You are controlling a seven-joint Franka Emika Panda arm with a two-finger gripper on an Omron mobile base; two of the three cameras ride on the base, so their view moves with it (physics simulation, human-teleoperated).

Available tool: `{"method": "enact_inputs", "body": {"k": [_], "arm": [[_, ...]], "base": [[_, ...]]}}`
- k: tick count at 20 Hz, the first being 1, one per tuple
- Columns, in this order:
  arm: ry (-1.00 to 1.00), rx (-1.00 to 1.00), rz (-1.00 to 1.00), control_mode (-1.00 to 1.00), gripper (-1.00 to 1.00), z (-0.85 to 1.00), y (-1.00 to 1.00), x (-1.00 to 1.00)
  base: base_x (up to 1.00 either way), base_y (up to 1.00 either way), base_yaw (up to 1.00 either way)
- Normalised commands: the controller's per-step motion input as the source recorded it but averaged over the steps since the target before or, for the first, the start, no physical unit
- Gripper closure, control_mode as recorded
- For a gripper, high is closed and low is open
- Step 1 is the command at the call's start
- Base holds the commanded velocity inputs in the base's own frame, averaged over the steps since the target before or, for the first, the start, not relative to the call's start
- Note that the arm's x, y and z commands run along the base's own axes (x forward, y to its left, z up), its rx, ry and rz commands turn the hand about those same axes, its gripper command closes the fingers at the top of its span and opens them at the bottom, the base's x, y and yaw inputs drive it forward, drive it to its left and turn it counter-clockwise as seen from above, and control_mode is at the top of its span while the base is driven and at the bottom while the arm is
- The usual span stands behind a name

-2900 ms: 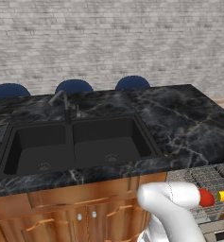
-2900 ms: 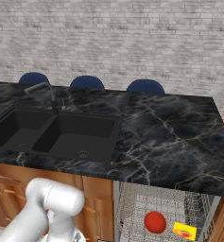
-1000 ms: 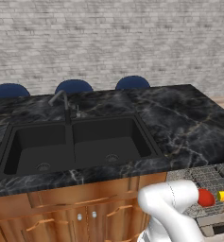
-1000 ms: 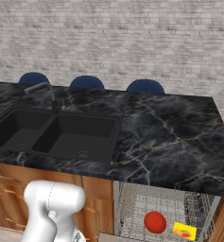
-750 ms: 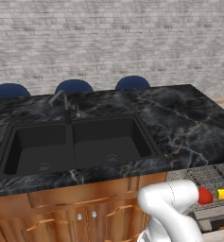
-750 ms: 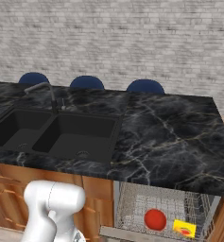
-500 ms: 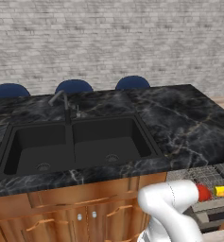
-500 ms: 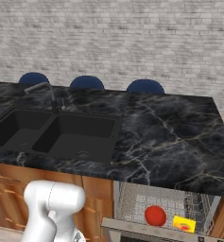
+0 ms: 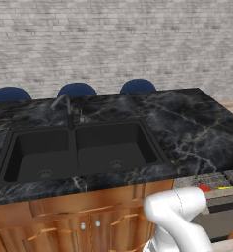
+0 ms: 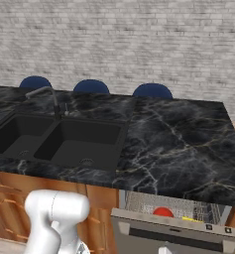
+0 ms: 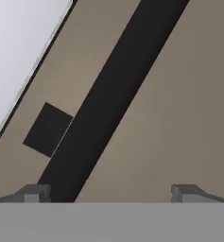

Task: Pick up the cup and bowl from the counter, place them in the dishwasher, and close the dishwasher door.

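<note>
The dishwasher [image 10: 174,218] sits under the right end of the counter [image 10: 178,144], a broad black marble slab with white veins, glossy and flat, above brown wooden cabinets [image 9: 83,221]. Toward the counter's left end a black double sink [image 9: 81,152] with 2 square basins is sunk into the slab, with a thin curved grey faucet [image 9: 64,106] at its back edge. Behind the counter's far edge, 3 rounded dark blue chair backs [image 10: 91,87] show against a pale grey brick wall [image 10: 119,44].

The dishwasher door [image 10: 173,235], a flat grey panel with a thin dark top edge, is tilted nearly shut, leaving a narrow gap. Through the gap the grey wire-mesh rack [image 10: 139,202] shows, holding the round bright red bowl [image 10: 163,212] and, just to its right, a sliver of the yellow cup [image 10: 192,219].

The white arm's rounded elbow [image 9: 179,209] rises in front of the cabinets, partly covering the door in the left base view. The gripper [image 11: 111,193] has its 2 dark fingertips [image 11: 34,193] spread wide, holding nothing, close to a tan surface crossed by a black band.
</note>
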Motion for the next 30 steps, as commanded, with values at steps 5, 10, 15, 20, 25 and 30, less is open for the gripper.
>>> {"method": "enact_inputs", "body": {"k": [5,10,15,20,25,30], "arm": [[0.0,0.0,-0.06,-1.0,-1.0,-0.14,0.0,0.81],[0.0,0.0,-0.06,-1.0,-1.0,-0.22,0.0,0.77],[0.0,0.0,-0.06,-1.0,-1.0,-0.25,0.0,0.66],[0.0,0.0,-0.07,-1.0,-1.0,-0.21,0.0,0.59],[0.0,0.0,-0.07,-1.0,-1.0,-0.2,0.0,0.59],[0.0,0.0,-0.08,-1.0,-1.0,-0.23,0.0,0.63]], "base": [[0.0,0.0,0.0],[0.0,0.0,0.0],[0.0,0.0,0.0],[0.0,0.0,0.0],[0.0,0.0,0.0],[0.0,0.0,0.0]]}}
